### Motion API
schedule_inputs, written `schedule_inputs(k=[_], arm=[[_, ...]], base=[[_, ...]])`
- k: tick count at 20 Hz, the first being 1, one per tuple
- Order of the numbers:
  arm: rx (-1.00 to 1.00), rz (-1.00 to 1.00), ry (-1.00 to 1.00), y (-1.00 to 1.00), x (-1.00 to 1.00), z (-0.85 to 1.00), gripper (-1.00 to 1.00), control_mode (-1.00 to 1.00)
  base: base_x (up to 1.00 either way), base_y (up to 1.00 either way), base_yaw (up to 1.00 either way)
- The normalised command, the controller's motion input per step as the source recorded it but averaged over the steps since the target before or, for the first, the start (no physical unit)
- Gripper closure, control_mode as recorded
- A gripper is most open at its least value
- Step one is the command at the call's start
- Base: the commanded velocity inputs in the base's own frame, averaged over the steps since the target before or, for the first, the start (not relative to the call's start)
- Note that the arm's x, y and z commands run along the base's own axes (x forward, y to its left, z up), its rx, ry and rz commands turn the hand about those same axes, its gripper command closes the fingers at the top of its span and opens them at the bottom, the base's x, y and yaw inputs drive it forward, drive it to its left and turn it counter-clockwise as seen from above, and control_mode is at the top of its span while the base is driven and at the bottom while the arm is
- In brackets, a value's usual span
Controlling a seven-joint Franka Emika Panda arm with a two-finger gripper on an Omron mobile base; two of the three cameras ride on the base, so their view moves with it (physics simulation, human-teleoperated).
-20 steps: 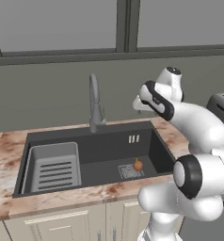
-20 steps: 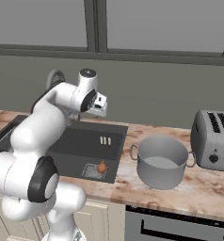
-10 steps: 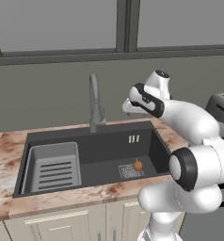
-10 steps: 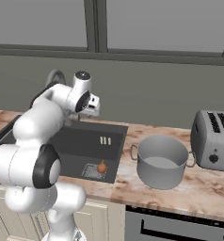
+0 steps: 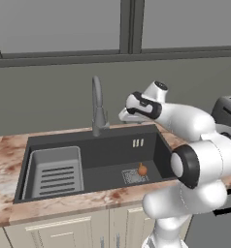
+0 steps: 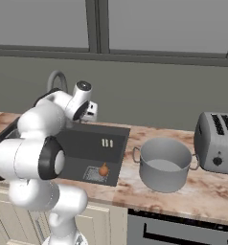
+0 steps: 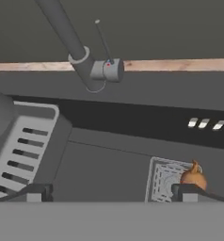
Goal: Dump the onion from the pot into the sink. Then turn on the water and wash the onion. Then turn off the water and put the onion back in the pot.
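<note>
Your gripper (image 7: 111,190) hangs above the sink (image 5: 107,150) with its jaws spread wide and nothing between them, just right of the faucet (image 5: 97,109) and level with its base. Inside the sink, the onion (image 5: 142,169) sits on the right edge of the drain grate (image 5: 134,176), well apart from the slotted rack (image 5: 56,173) at the sink's left end. You'll find the pot (image 6: 165,164) upright on the counter (image 6: 207,191) just right of the sink.
</note>
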Motion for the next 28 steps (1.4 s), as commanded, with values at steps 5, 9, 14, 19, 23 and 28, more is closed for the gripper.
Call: schedule_inputs(k=[5,9,14,19,23,28], arm=[[0.04,0.06,-0.05,0.24,0.41,-0.03,-1.00,-1.00],[0.03,0.02,-0.06,0.12,0.44,0.00,-1.00,-1.00],[0.01,0.00,-0.02,0.09,0.34,-0.07,-1.00,-1.00],[0.02,0.00,0.00,0.12,0.39,-0.18,-1.00,-1.00],[0.02,0.00,0.00,0.13,0.41,-0.19,-1.00,-1.00],[0.02,0.00,0.00,0.07,0.36,-0.20,-1.00,-1.00]], base=[[0.00,0.00,0.00],[0.00,0.00,0.00],[0.00,0.00,0.00],[0.00,0.00,0.00],[0.00,0.00,0.00],[0.00,0.00,0.00]])
